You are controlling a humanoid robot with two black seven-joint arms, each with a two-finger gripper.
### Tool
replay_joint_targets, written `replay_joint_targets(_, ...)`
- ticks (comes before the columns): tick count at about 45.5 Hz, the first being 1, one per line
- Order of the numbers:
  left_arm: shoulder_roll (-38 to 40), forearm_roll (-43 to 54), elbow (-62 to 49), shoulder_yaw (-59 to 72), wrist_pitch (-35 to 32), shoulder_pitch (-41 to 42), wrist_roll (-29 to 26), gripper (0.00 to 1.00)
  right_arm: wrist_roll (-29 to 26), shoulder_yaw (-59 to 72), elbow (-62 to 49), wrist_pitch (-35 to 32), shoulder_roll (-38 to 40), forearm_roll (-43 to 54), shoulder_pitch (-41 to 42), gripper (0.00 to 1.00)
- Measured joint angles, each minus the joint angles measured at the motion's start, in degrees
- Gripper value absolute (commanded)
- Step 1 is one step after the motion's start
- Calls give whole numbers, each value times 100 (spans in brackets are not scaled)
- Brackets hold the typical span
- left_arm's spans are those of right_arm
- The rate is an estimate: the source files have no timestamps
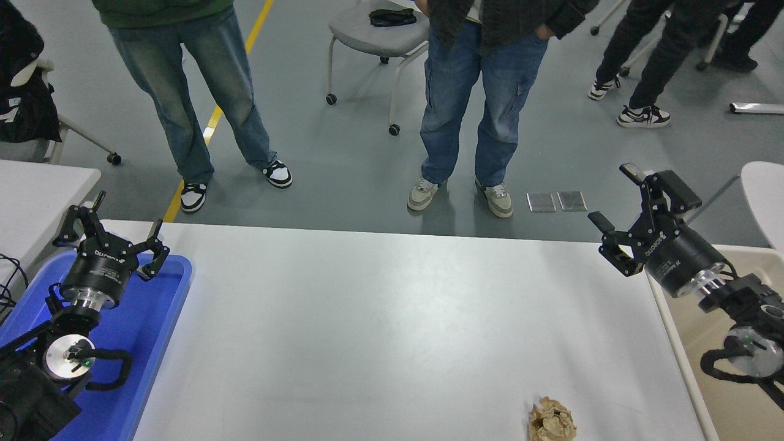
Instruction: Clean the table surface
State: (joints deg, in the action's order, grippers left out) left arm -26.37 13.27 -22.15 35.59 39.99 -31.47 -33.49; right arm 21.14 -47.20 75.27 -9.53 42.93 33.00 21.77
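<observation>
The table surface [380,324] is a wide white tabletop that fills the lower middle of the head view. A crumpled brown paper ball [552,421] lies on it near the front right edge. My right gripper [618,202] is open and empty, raised over the table's far right corner and tilted toward the left. It is well behind the paper ball. My left gripper [109,229] is open and empty, parked over the blue tray at the lower left.
A blue tray [147,318] lies on the table's left end. A beige bin [729,367] stands just past the right edge. A smaller white table [37,190] is at the left. Several people stand beyond the far edge, with a grey chair [373,33] behind.
</observation>
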Motion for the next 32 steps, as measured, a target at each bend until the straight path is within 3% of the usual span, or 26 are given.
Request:
replay_joint_targets(11,0,0,0,0,0,0,0,100,-134,302,827,11,591,1885,-13,99)
replay_joint_targets(32,0,0,0,0,0,-4,0,100,-173,1392,1480,112,1005,5161,425,98)
